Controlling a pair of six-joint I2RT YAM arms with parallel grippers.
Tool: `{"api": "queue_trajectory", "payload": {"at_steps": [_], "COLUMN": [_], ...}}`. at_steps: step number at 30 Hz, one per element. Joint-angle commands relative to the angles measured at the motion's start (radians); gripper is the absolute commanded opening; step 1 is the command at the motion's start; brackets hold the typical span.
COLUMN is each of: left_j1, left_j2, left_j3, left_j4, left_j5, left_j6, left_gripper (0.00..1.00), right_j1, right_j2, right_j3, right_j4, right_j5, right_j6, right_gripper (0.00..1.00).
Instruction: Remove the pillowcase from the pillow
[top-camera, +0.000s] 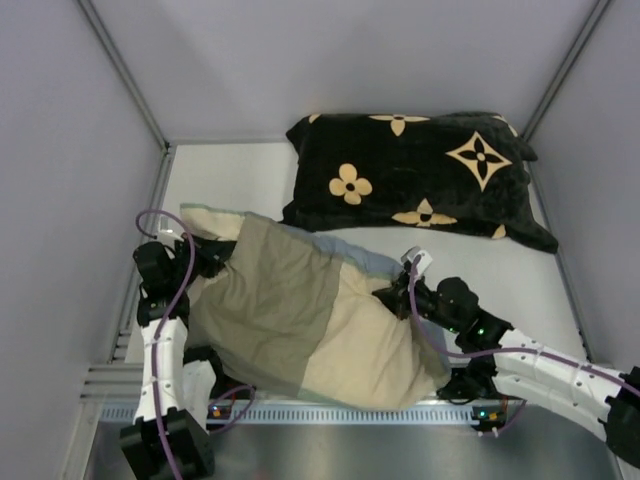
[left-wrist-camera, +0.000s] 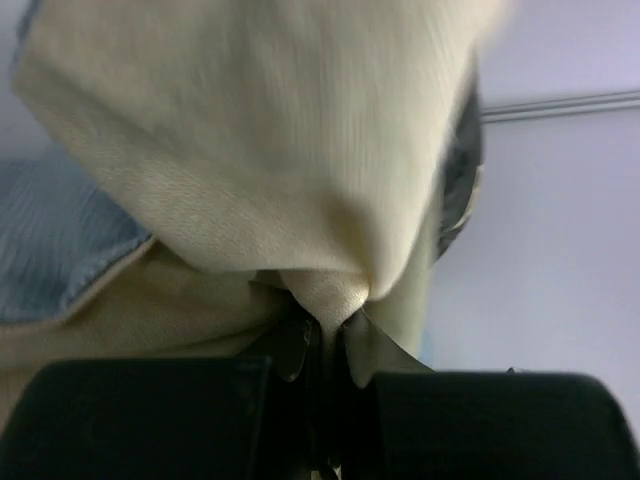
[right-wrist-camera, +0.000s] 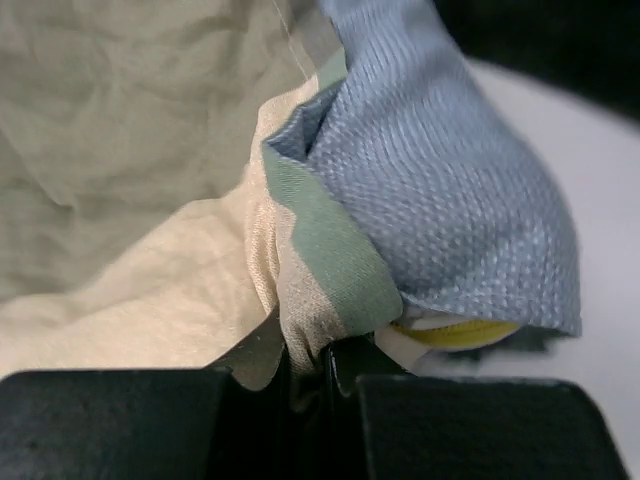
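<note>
Right gripper (right-wrist-camera: 325, 365) pinches the pillowcase (top-camera: 300, 310) hem. Left gripper (left-wrist-camera: 320, 340) pinches cream knit cloth, likely a corner of the pillowcase (left-wrist-camera: 270, 130). The bare pillow lies on the table (top-camera: 250, 180), near its back edge. Soft, light and limp: grip hem and corner, not bulk.

Soft even light, blurry wrist close-ups.
</note>
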Motion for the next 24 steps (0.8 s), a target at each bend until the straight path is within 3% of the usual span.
{"api": "queue_trajectory", "payload": {"at_steps": [1,4,5,6,7,8,9,12,16,20,24], "left_j1": [-0.014,-0.016,-0.014,-0.014,-0.014,-0.014,-0.013,-0.016,-0.014,-0.016,-0.016], "left_j2": [-0.026,-0.004,-0.002,0.005,0.008,0.014,0.03,0.079,0.143,0.151,0.094], "left_j3": [0.012,0.059,0.076,0.095,0.131,0.145,0.161,0.225,0.335,0.388,0.337], "left_j4": [-0.126,-0.151,-0.174,-0.206,-0.258,-0.277,-0.292,-0.304,-0.34,-0.375,-0.428], "left_j5": [0.047,0.061,0.051,0.034,0.017,-0.015,-0.028,-0.075,-0.115,-0.117,-0.106], "left_j6": [0.078,0.109,0.144,0.167,0.189,0.216,0.226,0.255,0.278,0.29,0.296], "left_gripper": [0.0,0.0,0.0,0.0,0.0,0.0,0.0,0.0,0.0,0.0,0.0], "right_j1": [0.134,0.182,0.186,0.185,0.185,0.185,0.185,0.18,0.114,-0.062,-0.229], "right_j2": [-0.042,-0.046,-0.05,-0.05,-0.047,-0.038,0.0,0.126,0.214,0.238,0.276], "right_j3": [-0.018,0.007,0.031,0.05,0.103,0.143,0.183,0.387,0.576,0.633,0.648], "right_j4": [0.133,0.041,0.013,-0.021,-0.095,-0.145,-0.198,-0.448,-0.599,-0.638,-0.668], "right_j5": [0.037,0.1,0.152,0.18,0.217,0.247,0.318,0.479,0.532,0.385,0.263], "right_j6": [0.079,0.094,0.112,0.125,0.135,0.149,0.155,0.16,0.163,0.247,0.301], "right_gripper": [0.0,0.01,0.1,0.46,0.6,0.68,0.84,0.99,1.0,1.0,0.99]}}
